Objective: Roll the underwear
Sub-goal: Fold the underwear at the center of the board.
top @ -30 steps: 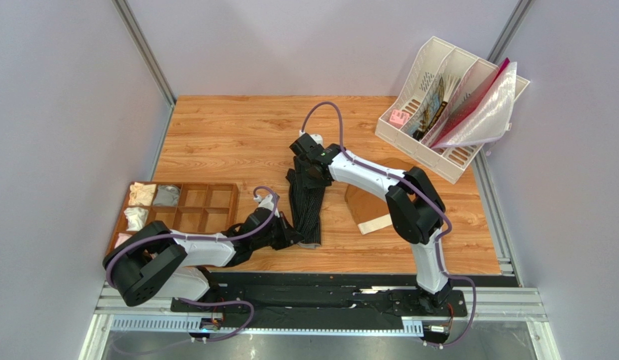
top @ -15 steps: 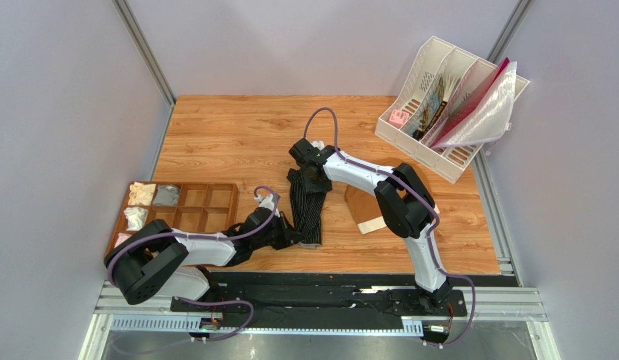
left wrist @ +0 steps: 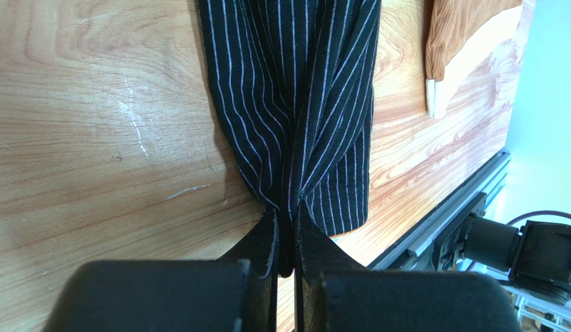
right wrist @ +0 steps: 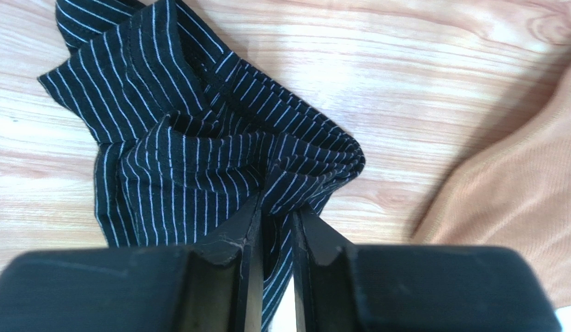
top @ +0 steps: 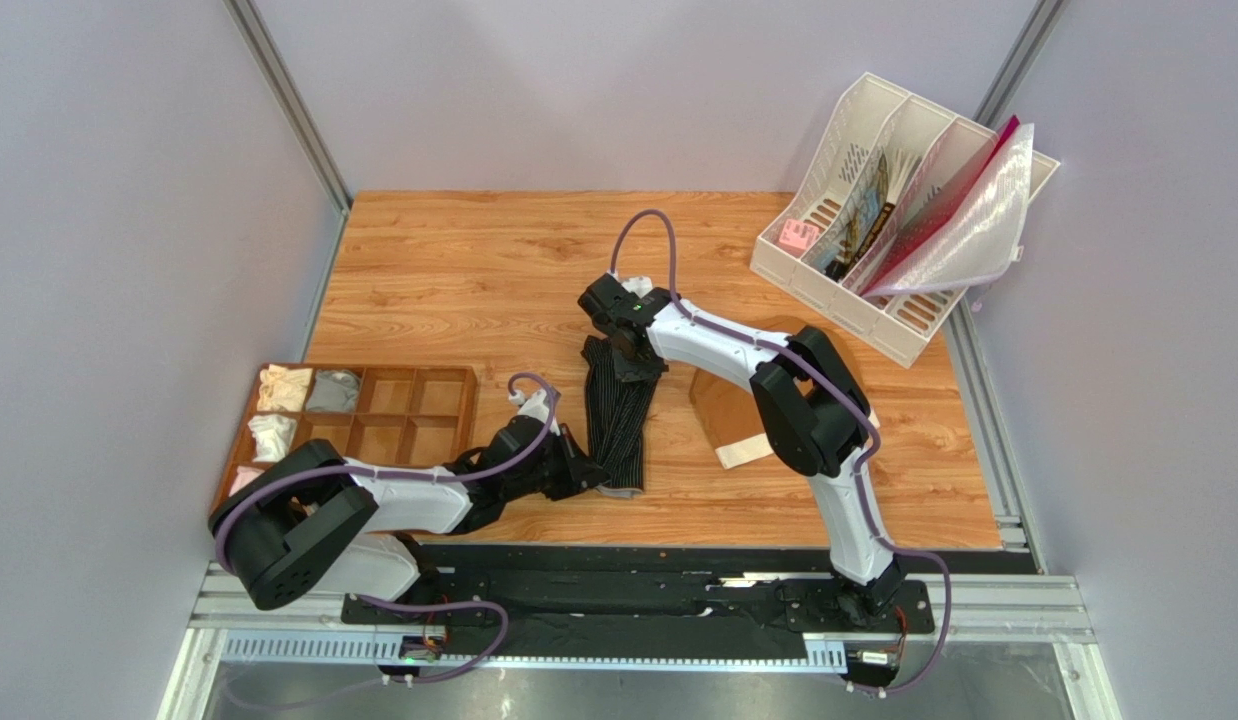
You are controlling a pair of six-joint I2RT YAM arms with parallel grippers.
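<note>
Here, the underwear [top: 616,425], a black soft-fabric pair with fine pale stripes, lies gathered into a long narrow strip on the light wooden table [top: 460,270], stretched between the two sets of jaws and not yet rolled. The left gripper [left wrist: 287,238] has its jaws pressed together on the strip's near end, where the fabric puckers into the pinch and fans out flat beyond the tips. The right gripper [right wrist: 276,221] has its jaws drawn almost together on a bunched fold at the far end, with dark cloth caught in the slit between them. Judging from this, the narrowing fold is done and the far end is only beginning to turn over; the whole length toward the left jaws remains to be wound up. Just to the right of the right jaws, close to the strip, lies a plain pair of brown briefs [top: 730,413] with a cream waistband, the one neighbour that could be snagged as the roll comes toward the near edge. Well off to the left of the left jaws sits a compartmented wooden tray [top: 400,371] holding several pale bundles, and far beyond the right jaws stands a white file rack [top: 866,143] holding a pink and silvery pouch and a small pink block; neither stands in the way.
</note>
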